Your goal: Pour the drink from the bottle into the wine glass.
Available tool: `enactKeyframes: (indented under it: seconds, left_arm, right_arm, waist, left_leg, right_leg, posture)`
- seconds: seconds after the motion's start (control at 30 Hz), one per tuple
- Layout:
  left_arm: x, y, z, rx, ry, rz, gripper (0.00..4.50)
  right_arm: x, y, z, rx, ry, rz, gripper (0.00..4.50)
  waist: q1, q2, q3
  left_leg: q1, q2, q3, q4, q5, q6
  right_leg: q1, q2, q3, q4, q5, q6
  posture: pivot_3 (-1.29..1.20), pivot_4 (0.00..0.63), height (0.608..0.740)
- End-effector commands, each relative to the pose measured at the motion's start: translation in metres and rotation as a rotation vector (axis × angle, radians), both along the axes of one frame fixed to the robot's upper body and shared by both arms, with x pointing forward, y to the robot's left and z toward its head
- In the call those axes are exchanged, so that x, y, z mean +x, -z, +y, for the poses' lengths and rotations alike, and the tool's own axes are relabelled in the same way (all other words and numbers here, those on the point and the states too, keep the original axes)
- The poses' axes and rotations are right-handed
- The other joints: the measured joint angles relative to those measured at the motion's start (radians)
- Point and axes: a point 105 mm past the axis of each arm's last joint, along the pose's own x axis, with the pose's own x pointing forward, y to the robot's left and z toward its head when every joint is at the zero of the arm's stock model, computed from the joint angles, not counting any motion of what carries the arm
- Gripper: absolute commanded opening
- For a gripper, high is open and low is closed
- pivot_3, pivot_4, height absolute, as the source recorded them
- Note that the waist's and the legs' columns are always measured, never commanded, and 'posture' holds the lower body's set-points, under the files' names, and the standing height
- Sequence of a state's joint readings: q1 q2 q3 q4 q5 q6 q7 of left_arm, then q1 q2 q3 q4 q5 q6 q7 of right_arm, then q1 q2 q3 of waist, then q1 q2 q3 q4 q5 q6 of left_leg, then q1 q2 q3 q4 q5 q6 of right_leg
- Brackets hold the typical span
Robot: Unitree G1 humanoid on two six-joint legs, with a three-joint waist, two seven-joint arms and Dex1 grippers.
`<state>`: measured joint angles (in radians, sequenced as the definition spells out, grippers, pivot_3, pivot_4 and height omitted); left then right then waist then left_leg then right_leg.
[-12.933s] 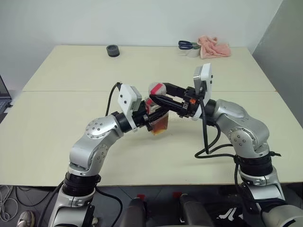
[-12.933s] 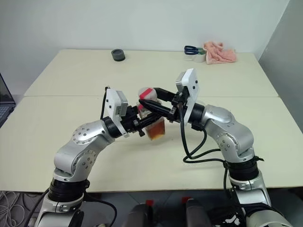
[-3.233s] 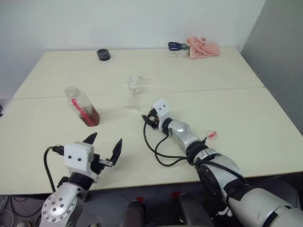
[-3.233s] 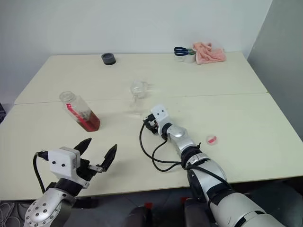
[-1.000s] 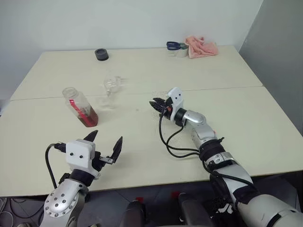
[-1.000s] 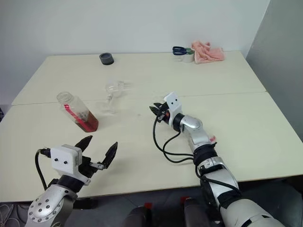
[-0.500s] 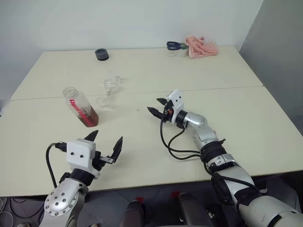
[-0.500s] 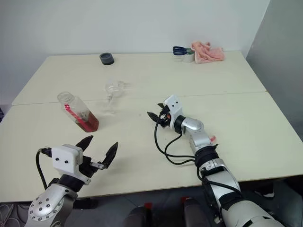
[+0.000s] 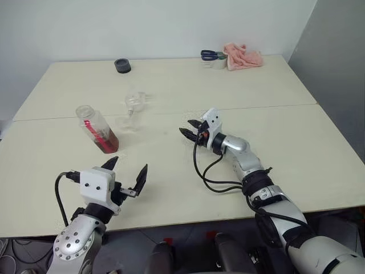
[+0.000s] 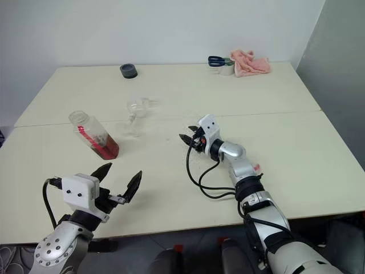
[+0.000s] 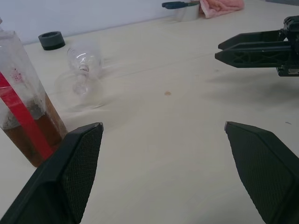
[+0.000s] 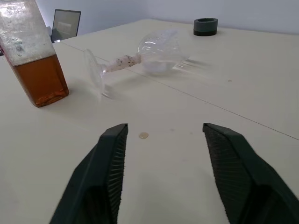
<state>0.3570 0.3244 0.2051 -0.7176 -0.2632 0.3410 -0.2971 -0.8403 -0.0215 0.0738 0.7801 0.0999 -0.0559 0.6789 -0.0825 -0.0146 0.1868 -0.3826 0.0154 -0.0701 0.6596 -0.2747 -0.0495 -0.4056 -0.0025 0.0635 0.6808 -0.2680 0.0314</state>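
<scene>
The bottle (image 9: 98,129) stands uncapped at the table's left, a red label strip down its side and the reddish-brown drink (image 12: 41,80) filling its lower part. Just right of it and a little farther back, the wine glass (image 9: 133,108) lies on its side, its foot (image 12: 93,72) turned toward the bottle and its bowl (image 12: 159,46) pointing away. My right gripper (image 9: 187,127) hovers open and empty over the table's middle, aimed at the glass from a short way off. My left gripper (image 9: 129,164) hangs open and empty near the front edge, in front of the bottle.
At the back of the table sit a black ring (image 9: 121,65), scissors on a white roll (image 9: 212,55) and a pink cloth (image 9: 244,56). A small red cap (image 10: 255,167) peeks out beside my right forearm. A laptop screen (image 12: 65,24) stands beyond the table's left side.
My right gripper has moved down and across. The left arm has moved down and across and its gripper has opened; the bottle it held now stands on the table.
</scene>
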Motion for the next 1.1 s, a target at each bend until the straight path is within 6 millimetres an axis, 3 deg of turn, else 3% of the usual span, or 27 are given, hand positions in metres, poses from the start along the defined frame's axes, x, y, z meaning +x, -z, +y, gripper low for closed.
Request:
enactKeyframes:
  seconds: [0.03,0.1,0.13,1.1]
  left_arm:
    - [-0.0020,-0.0088,-0.0004,0.010,-0.001,-0.041,4.50]
    - [-0.0022,-0.0086,-0.0006,0.009,-0.001,-0.040,4.50]
    - [-0.0022,-0.0085,-0.0007,0.010,-0.001,-0.040,4.50]
    - [-0.0007,-0.0085,-0.0036,0.017,0.026,-0.040,4.50]
  right_arm:
    - [-0.0002,-0.0169,0.0030,0.016,-0.014,-0.056,3.76]
    - [0.0004,-0.0153,0.0030,0.008,-0.003,-0.051,4.40]
    - [0.0002,-0.0143,0.0032,0.004,-0.004,-0.046,4.46]
    - [-0.0013,-0.0075,-0.0022,-0.013,0.009,-0.032,4.46]
  waist:
    - [0.000,0.000,0.000]
    - [0.000,0.000,0.000]
    - [0.000,0.000,0.000]
    - [0.000,0.000,0.000]
  left_leg:
    - [0.000,0.000,0.000,0.000,0.000,0.000]
    - [0.000,0.000,0.000,0.000,0.000,0.000]
    - [0.000,0.000,0.000,0.000,0.000,0.000]
    - [0.000,0.000,0.000,0.000,0.000,0.000]
  right_leg:
    - [0.000,0.000,0.000,0.000,0.000,0.000]
    - [0.000,0.000,0.000,0.000,0.000,0.000]
    - [0.000,0.000,0.000,0.000,0.000,0.000]
    - [0.000,0.000,0.000,0.000,0.000,0.000]
  posture:
    - [0.00,0.150,0.740]
    - [0.00,0.150,0.740]
    - [0.00,0.150,0.740]
    - [0.00,0.150,0.740]
